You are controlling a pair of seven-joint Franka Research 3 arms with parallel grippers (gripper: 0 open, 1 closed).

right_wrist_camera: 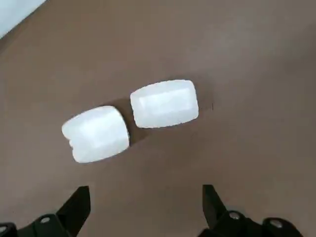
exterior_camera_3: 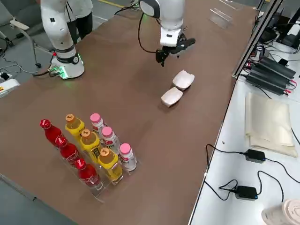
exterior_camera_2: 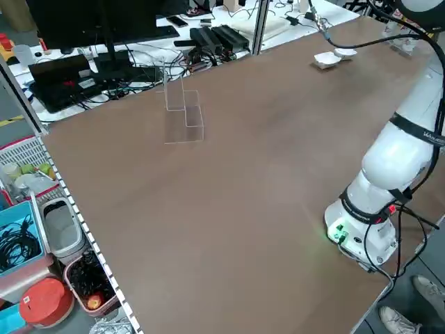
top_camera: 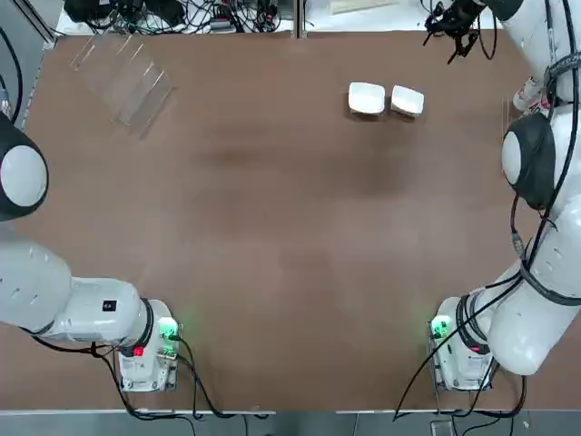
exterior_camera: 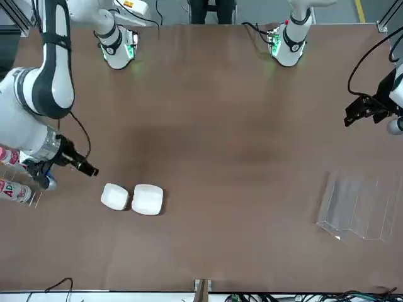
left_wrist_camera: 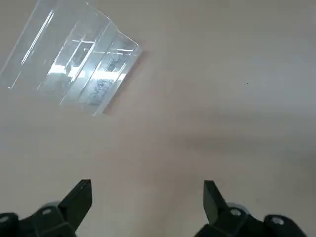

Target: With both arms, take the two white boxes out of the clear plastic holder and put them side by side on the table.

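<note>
Two white boxes (top_camera: 367, 98) (top_camera: 408, 100) lie side by side on the brown table (top_camera: 290, 236), toward its far right. In the right wrist view both boxes (right_wrist_camera: 164, 103) (right_wrist_camera: 96, 133) rest flat, almost touching. My right gripper (top_camera: 451, 27) hovers above and just beyond them, open and holding nothing (right_wrist_camera: 143, 202). At the far left corner stands the clear plastic holder (top_camera: 123, 77), with no boxes in its slots (left_wrist_camera: 74, 61). Raised above the table's left side, my left gripper (exterior_camera: 362, 110) is open and holds nothing (left_wrist_camera: 146, 197).
A clear rack of bottles (exterior_camera_3: 89, 150) stands at the table's right edge, close to the right arm (exterior_camera: 12, 182). Cables and equipment line the bench beyond the far edge (top_camera: 182, 14). Bare brown tabletop stretches between the holder and the boxes.
</note>
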